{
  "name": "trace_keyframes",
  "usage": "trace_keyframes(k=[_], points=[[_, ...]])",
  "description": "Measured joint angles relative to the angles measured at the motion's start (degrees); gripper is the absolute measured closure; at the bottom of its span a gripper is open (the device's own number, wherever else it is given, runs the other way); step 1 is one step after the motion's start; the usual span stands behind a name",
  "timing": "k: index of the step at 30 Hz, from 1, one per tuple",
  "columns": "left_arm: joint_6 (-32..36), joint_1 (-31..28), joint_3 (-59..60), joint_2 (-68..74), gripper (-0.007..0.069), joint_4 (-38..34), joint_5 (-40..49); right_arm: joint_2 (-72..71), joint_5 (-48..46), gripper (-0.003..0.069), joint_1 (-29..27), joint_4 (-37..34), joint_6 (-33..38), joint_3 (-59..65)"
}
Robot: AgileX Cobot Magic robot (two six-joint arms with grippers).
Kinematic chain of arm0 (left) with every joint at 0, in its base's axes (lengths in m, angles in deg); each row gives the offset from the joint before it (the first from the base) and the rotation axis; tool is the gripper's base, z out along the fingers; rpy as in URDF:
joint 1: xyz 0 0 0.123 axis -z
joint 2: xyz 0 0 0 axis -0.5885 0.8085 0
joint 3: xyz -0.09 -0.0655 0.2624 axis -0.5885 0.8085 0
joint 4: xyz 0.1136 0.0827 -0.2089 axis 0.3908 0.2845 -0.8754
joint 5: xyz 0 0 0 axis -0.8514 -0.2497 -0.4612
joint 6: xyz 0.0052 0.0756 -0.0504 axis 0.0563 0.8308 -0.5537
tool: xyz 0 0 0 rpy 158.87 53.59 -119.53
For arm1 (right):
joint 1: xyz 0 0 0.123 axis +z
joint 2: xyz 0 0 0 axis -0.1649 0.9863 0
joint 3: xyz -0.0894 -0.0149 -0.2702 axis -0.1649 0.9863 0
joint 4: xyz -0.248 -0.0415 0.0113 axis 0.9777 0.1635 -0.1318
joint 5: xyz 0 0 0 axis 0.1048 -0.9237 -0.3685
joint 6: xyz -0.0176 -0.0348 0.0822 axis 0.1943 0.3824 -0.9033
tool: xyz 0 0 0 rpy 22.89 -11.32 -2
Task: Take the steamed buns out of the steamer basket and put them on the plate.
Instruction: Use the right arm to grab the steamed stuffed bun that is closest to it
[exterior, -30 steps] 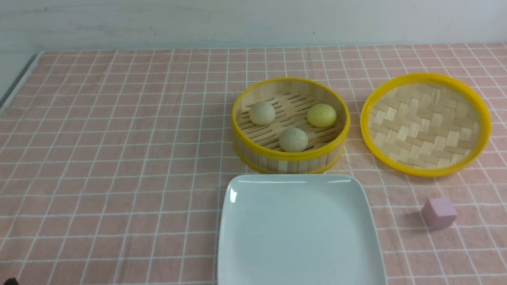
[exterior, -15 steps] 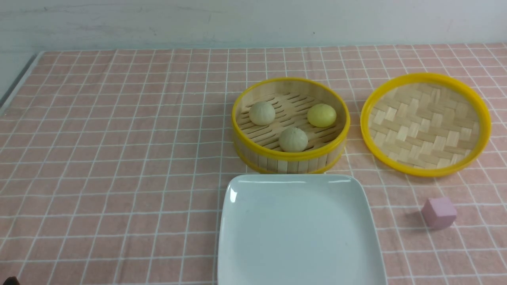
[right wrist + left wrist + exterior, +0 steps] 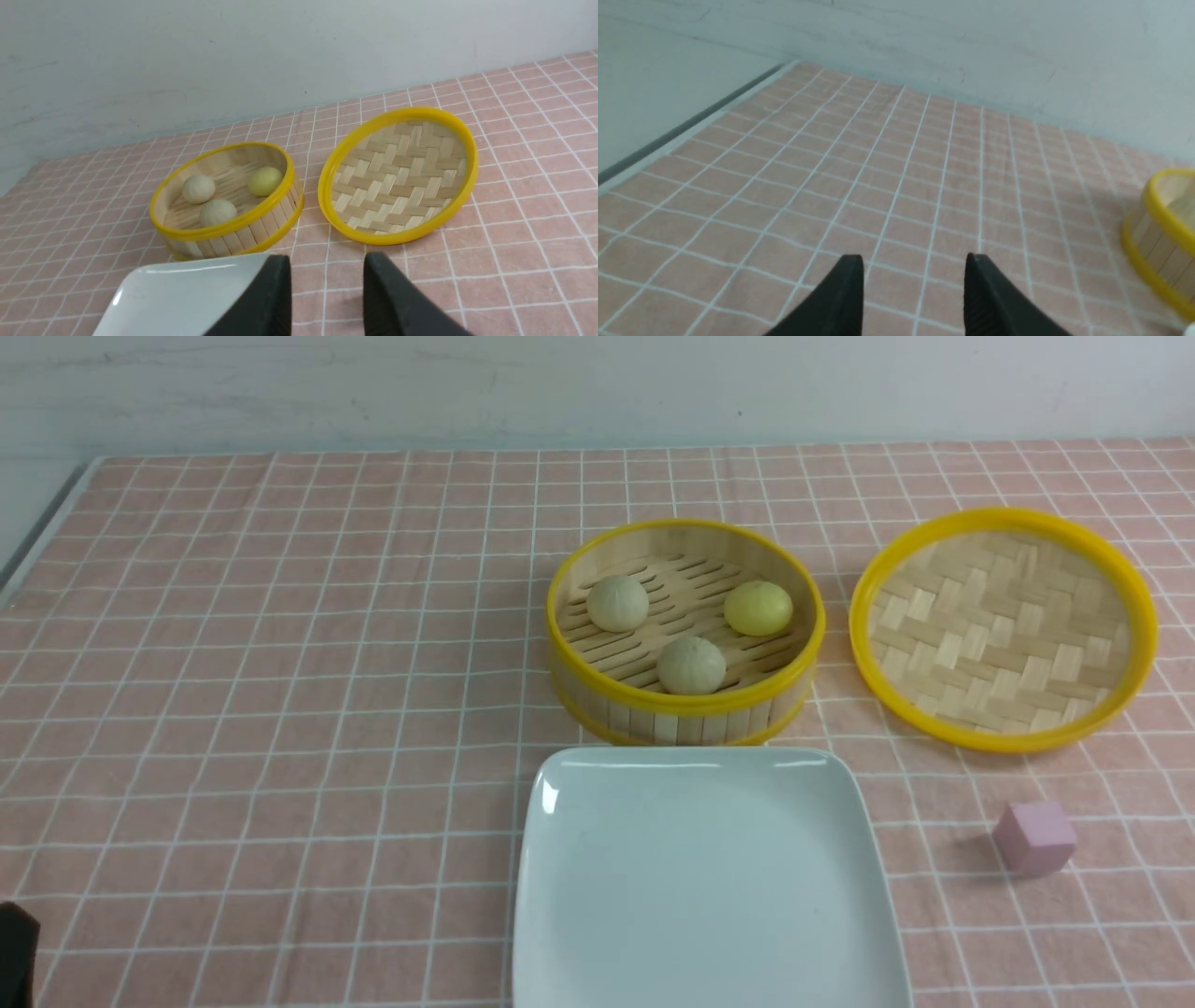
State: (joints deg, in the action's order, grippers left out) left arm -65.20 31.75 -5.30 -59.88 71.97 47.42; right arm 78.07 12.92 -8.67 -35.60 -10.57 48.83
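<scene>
Together in steamer basket (image 3: pixel 686 721), steamed buns (image 3: pixel 691 665) (three)

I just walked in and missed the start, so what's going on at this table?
Nothing is being handled yet. All three steamed buns, two pale and one yellow, sit in the steamer basket, and the white square plate in front of it holds nothing. The left gripper and the right gripper are both open and hold nothing, short of the basket. A shallow woven tray and a pink cube lie to the right, untouched.
</scene>
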Motion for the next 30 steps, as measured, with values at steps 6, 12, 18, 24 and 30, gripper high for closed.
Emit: trace_keyframes(k=[6, 12, 18, 24, 30], points=[[-6.48, 0.0, 0.0, 0.0, 0.0298, -7.76, -5.41, 0.0, -0.99, 0.0419, 0.0, -5.79, 4.83, 1.73], [-7.05, 0.0, 0.0, 0.0, 0.0298, -7.35, -5.87, 0.0, -6.15, 0.0419, 0.0, -9.05, 9.11, 3.67], [-8.34, 0.0, -0.11, 0.0, 0.0298, -6.95, -3.19, 0.29, -8.74, 0.0419, 0.0, -9.85, 14.44, 3.67], [-9.74, 0.0, -7.38, 0.0, 0.0298, -7.39, 5.9, 4.85, -10.7, 0.0417, 0.0, -9.3, 19.07, 3.67], [-1.83, 0.0, -20.93, -0.01, 0.0298, -9.57, 19.23, 15.05, -8.55, 0.0417, 0.0, -9.14, 26.91, 2.67]])
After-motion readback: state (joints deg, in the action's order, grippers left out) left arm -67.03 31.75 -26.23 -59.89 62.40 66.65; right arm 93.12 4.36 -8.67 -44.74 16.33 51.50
